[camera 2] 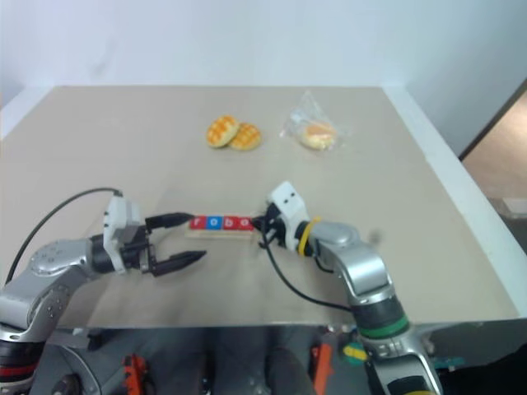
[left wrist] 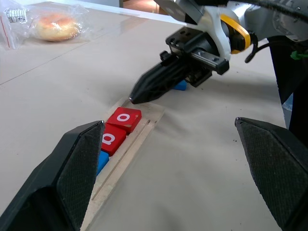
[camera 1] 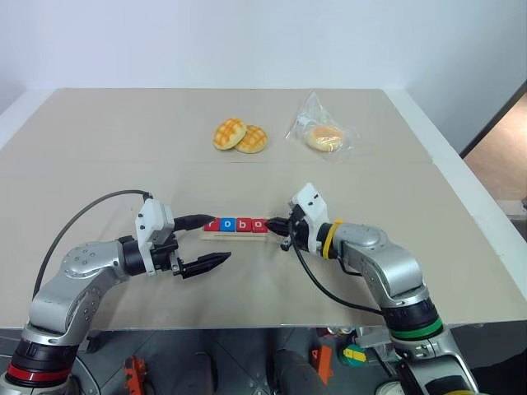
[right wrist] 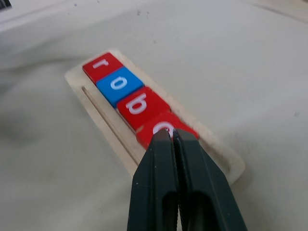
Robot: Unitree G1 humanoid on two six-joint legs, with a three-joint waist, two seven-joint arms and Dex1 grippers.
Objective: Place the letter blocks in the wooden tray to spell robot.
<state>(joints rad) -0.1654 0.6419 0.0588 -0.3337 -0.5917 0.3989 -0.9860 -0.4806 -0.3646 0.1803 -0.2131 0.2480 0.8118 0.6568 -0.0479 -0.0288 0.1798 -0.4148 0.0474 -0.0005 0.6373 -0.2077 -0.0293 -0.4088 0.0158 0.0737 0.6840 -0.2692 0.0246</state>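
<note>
Closed right hand (right wrist: 172,139) above red-blue-red-red letter blocks (right wrist: 129,98) in pale wooden tray (right wrist: 108,127).

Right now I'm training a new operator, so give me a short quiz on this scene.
1. True or false: the right pincer is shut.
2. How many tiles lie in the tray? A two, B four, C five.
3. Fill in: the o next to the r is coloured ___.
Key: 1 true; 2 B; 3 blue.
</note>
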